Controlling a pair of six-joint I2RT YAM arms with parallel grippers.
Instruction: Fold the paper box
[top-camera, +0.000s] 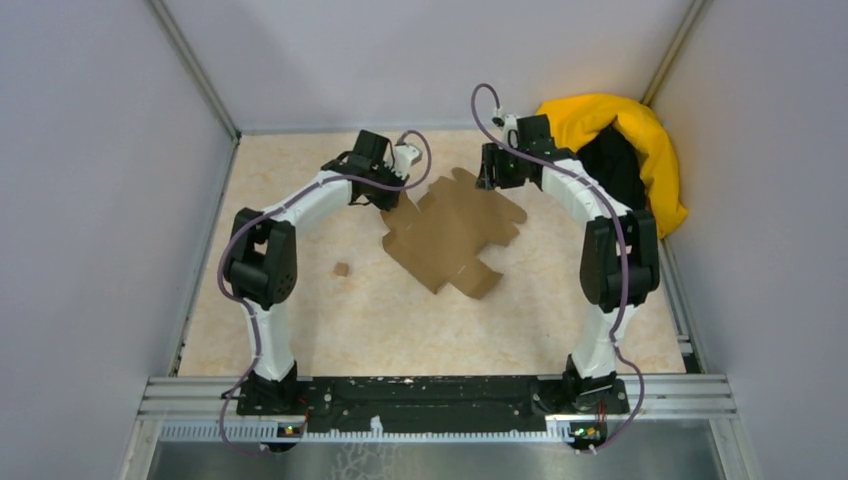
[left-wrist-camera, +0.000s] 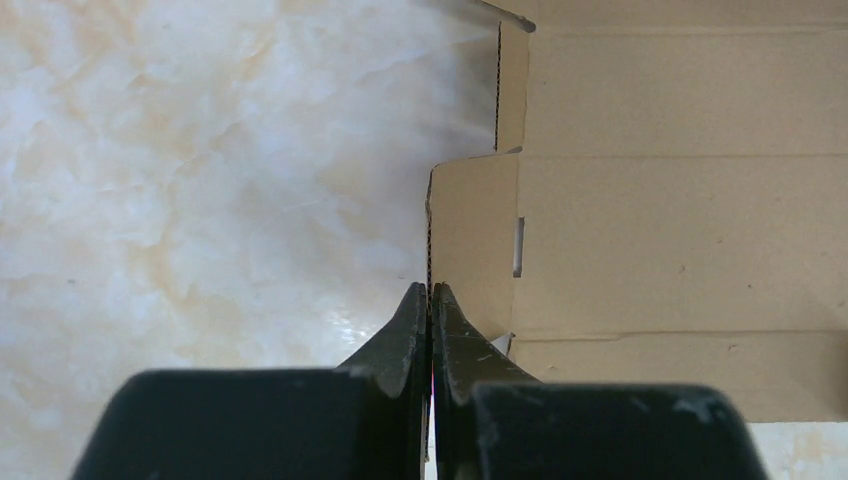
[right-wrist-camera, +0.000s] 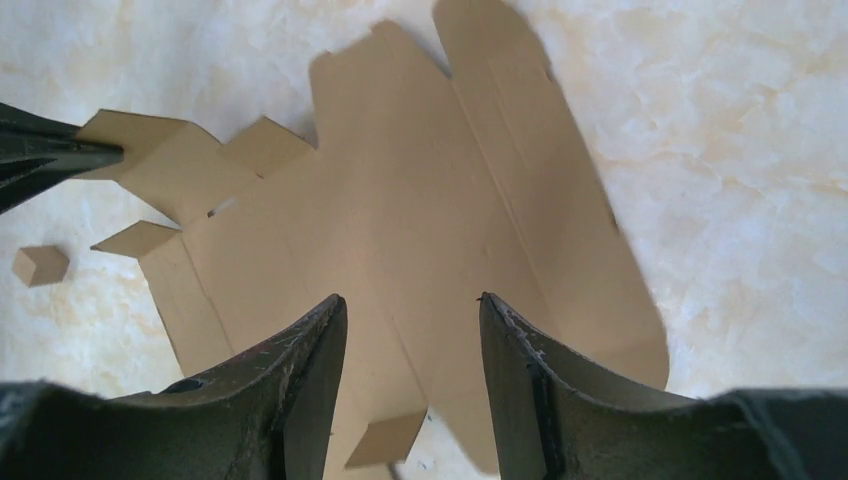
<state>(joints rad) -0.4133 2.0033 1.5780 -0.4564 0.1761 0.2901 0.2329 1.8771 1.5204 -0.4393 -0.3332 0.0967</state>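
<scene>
Paper box (top-camera: 452, 232): unfolded sheet flat on the middle of the tabletop (top-camera: 400, 320), one side flap raised. Pinched at that flap's edge by left tool (left-wrist-camera: 430, 292), jaws closed tight on cardboard; right tool (right-wrist-camera: 412, 310) half spread over the far edge, gripping nothing. Likely first side fold; calls next for swinging flap upright along its crease, panel pressed down.

Reaches both arms forward in arches, left arm (top-camera: 300, 200) and right arm (top-camera: 585, 195) bending inward toward each other. Pinches a flap edge of the paper box (left-wrist-camera: 650, 230) between the pressed-together tips of the left gripper (left-wrist-camera: 430, 292). Holds the right gripper (right-wrist-camera: 412, 305) spread apart, nothing between its fingers, cardboard below and ahead of the tips.
</scene>
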